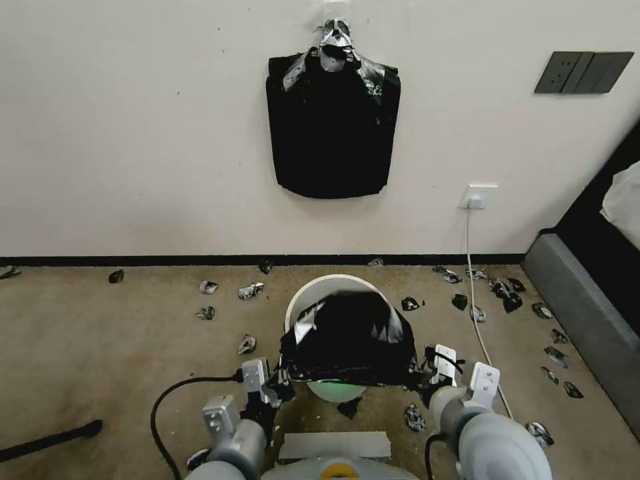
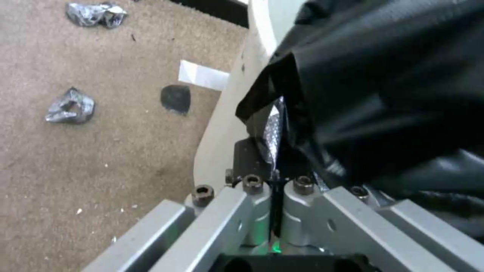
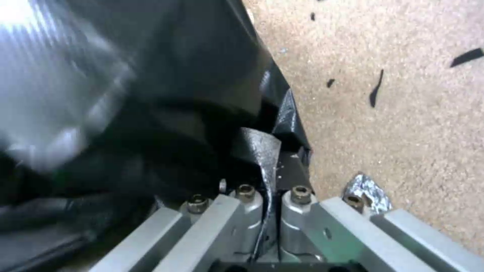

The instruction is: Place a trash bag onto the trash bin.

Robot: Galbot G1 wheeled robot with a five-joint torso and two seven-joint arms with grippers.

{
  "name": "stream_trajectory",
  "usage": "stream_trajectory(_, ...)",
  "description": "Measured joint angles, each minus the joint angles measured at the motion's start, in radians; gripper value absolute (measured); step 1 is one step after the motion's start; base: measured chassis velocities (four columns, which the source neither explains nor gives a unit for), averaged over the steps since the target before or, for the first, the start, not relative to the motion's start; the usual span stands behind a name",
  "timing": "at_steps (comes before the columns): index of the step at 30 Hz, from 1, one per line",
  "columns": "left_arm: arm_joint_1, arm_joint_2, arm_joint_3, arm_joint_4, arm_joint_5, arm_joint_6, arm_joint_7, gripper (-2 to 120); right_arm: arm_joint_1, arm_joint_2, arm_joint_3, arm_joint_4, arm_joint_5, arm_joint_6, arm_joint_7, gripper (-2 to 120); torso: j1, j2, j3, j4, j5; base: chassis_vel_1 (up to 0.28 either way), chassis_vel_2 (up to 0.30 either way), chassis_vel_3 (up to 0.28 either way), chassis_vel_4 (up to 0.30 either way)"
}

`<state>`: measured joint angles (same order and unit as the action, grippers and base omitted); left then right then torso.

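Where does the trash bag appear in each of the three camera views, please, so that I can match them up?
Head view: the trash bag is low in the centre, stretched over the near part of the trash bin, between the left hand and the right hand.
Left wrist view: it spreads from the pinching hand.
Right wrist view: it spreads from the pinching hand.
Shared landmark: the bag's pinched edges.

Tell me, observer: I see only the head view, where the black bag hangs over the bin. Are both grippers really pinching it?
Observer: Yes. The left gripper is shut on the trash bag, a fold caught between its fingers.
Operator: And the right?
Observer: The right gripper pinches a crinkled bag edge too.
Operator: Is the left one near the bin?
Observer: It sits close beside the trash bin wall.
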<state>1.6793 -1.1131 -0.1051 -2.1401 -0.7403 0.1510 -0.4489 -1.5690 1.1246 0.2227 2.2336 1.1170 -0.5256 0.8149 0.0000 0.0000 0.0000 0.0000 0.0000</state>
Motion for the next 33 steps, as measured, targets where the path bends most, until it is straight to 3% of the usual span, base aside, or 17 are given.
stream_trajectory(9,-0.071,0.011,-0.005,0.06,-0.03,0.004,-0.007,0,0.071,-0.001,-0.022,-0.084,0.008,-0.009,-0.041,0,0.0,0.0,0.0,0.0,-0.0001,0.0,0.0,0.0,0.0)
stream_trajectory(27,-0.104,0.035,-0.019,0.086,-0.044,0.009,-0.009,1,0.07,-0.032,-0.034,-0.142,-0.076,0.004,-0.177,0,0.0,0.0,0.0,0.0,0.0,0.0,0.0,0.0,0.0)
stream_trajectory(32,-0.079,0.045,-0.03,0.066,-0.043,0.024,-0.011,17,0.036,-0.046,-0.028,-0.1,-0.084,0.01,-0.181,18,0.0,0.0,0.0,0.0,-0.0001,0.0,0.0,0.0,0.0)
stream_trajectory(33,-0.073,0.047,-0.033,0.061,-0.04,0.029,-0.011,25,0.024,-0.05,-0.026,-0.091,-0.088,0.011,-0.185,24,0.0,0.0,0.0,0.0,0.0,0.0,0.0,0.0,0.0)
